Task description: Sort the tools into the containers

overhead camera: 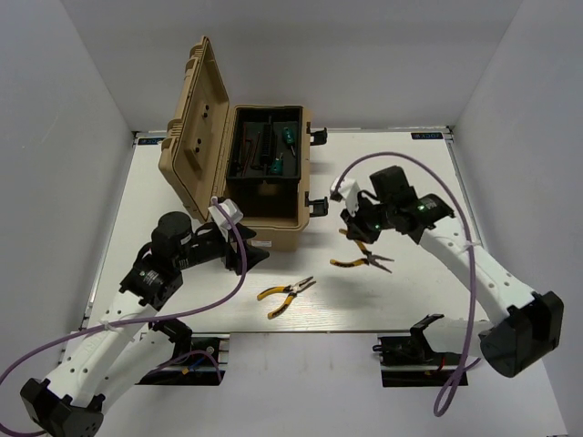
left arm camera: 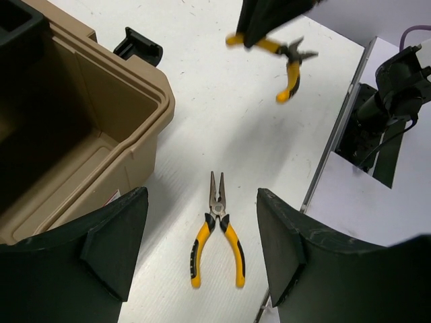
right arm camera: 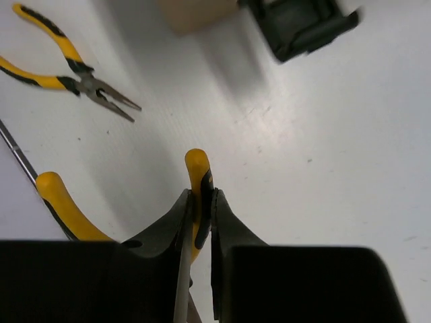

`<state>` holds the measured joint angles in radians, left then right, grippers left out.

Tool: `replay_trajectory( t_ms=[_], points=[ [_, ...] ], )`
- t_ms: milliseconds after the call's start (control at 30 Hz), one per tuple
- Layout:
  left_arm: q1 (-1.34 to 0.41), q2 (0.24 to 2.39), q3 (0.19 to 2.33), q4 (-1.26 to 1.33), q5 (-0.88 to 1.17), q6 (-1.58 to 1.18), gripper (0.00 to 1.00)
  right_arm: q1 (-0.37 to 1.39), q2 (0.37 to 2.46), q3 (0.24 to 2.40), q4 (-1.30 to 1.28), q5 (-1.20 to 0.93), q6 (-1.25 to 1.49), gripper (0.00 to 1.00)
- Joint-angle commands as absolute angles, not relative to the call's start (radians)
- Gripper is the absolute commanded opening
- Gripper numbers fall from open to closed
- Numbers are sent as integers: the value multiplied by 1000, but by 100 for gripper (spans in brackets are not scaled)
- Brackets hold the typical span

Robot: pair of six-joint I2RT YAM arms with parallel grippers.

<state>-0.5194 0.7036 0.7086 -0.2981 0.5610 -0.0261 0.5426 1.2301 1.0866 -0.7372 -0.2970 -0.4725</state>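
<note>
- This is a robotics lab, set up as a closed test cell and not as a home or a working shop.
- Plain white walls (overhead camera: 55, 137) stand on three sides of a white counter (overhead camera: 410, 182), with no furniture or decoration in view.
- Two robot arms, left (overhead camera: 118, 319) and right (overhead camera: 474, 264), are fixed on black mounts (overhead camera: 196, 350) at the near edge of the counter.
- Purple cables (overhead camera: 401, 157) loop loosely in the open from the wrists down to the bases.
- Each wrist carries its own camera, and a further one looks down from above.
- The only goods on the counter are a tan toolbox (overhead camera: 273, 228) and yellow-handled pliers (overhead camera: 285, 296).
</note>
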Motion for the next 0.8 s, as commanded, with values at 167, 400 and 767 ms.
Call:
replay_trajectory(
  t_ms=[167, 400, 767],
  points=[
    [-523, 723, 703, -288, 541, -25, 76, 545, 1368, 1440, -739, -353, -453, 0],
    [-523, 770, 703, -322, 476, -15, 64, 568, 1651, 1800, -623, -396, -229, 0],
    [-543, 893, 712, -362, 529, 14, 44, 626, 1884, 2075, -466, -311, 126, 0]
  ],
)
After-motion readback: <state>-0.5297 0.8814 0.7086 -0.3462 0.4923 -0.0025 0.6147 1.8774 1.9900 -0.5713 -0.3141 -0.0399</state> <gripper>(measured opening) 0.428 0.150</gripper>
